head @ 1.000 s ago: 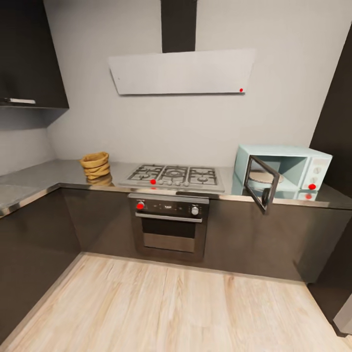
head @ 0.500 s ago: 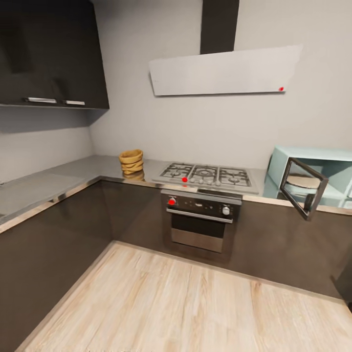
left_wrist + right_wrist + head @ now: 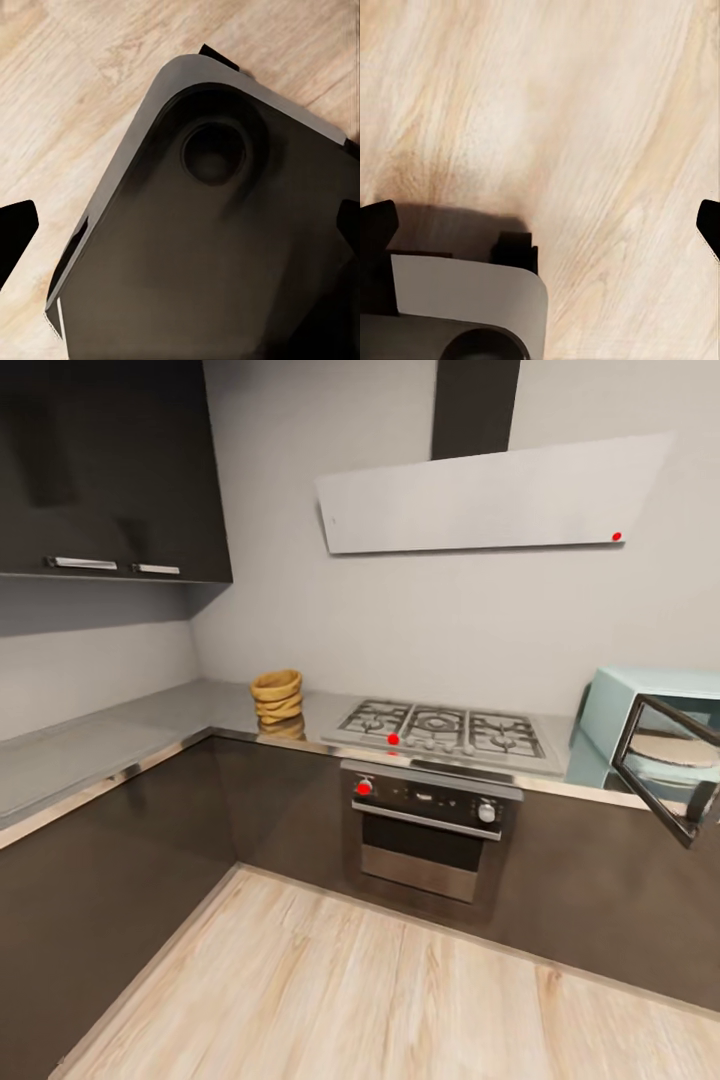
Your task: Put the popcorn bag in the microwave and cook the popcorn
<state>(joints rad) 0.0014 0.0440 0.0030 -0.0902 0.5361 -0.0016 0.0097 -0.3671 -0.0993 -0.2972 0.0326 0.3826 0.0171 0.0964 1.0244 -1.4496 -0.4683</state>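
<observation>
The tan-orange popcorn bag stands upright on the grey countertop, just left of the gas hob. At the head view's right edge sits the mint-blue microwave, partly cut off, with its dark glass door swung open toward the room. In the left wrist view, my left gripper is open above my dark base, its black fingertips wide apart. In the right wrist view, my right gripper is open over the wooden floor and holds nothing.
The steel gas hob sits above the dark oven, under a flat white hood. Dark upper cabinets hang at the left. The countertop wraps around the left corner. Light wooden floor lies between me and the cabinets.
The head view has swung left and come a little closer, so everything sits further right in the picture and the microwave is now cut by the right edge. The things themselves have not moved.
</observation>
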